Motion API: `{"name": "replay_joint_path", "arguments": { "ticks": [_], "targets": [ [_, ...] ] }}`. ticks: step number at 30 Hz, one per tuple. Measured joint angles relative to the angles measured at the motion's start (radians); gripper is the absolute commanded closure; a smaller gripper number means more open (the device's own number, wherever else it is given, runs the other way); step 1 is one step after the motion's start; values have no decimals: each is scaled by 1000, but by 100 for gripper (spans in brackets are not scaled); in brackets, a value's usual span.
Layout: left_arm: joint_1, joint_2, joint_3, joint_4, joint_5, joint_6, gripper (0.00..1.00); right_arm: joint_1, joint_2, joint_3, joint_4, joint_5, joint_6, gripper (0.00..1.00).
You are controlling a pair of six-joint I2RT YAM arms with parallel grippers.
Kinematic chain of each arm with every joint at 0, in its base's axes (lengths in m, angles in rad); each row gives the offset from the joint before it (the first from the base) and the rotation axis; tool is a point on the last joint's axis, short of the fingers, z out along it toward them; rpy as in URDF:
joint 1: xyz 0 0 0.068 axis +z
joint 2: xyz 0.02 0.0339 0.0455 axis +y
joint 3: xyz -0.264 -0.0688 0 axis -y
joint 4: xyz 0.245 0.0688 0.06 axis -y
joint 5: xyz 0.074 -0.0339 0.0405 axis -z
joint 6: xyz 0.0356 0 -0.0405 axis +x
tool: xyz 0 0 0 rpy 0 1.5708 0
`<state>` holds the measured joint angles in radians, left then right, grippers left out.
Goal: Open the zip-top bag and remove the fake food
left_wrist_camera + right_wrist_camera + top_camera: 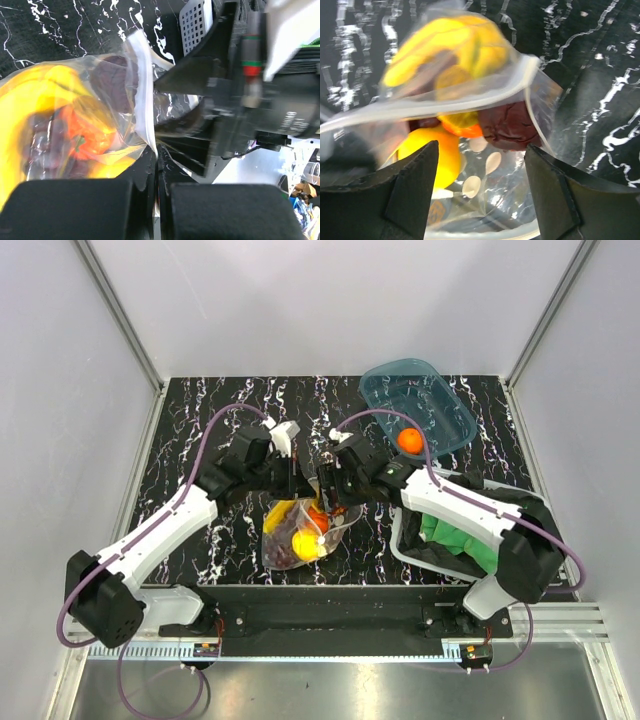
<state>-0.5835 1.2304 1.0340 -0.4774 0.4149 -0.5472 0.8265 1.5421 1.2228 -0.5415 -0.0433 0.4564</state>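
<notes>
The clear zip-top bag hangs from my left gripper above the black marbled table between both arms, holding yellow bananas, an orange fruit and dark red-purple grapes. My left gripper is shut on the bag's white zip edge; bananas and the orange fruit show through the plastic. My right gripper is open, its fingers either side of the bag's open mouth, over the dotted film. Grapes and yellow fruit sit just inside.
A translucent blue tub stands at the back right with one orange fruit inside. A white basket with green cloth sits at the right under the right arm. Grey walls close in the table.
</notes>
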Motion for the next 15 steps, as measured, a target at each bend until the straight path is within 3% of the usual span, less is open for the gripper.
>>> {"name": "replay_joint_path", "arguments": {
  "ticks": [5, 15],
  "targets": [
    [0, 45, 0, 27, 9, -9, 100, 0, 53, 0, 11, 63, -3, 20],
    [0, 160, 1, 86, 19, -34, 100, -3, 101, -103, 193, 156, 6, 20]
  ]
}}
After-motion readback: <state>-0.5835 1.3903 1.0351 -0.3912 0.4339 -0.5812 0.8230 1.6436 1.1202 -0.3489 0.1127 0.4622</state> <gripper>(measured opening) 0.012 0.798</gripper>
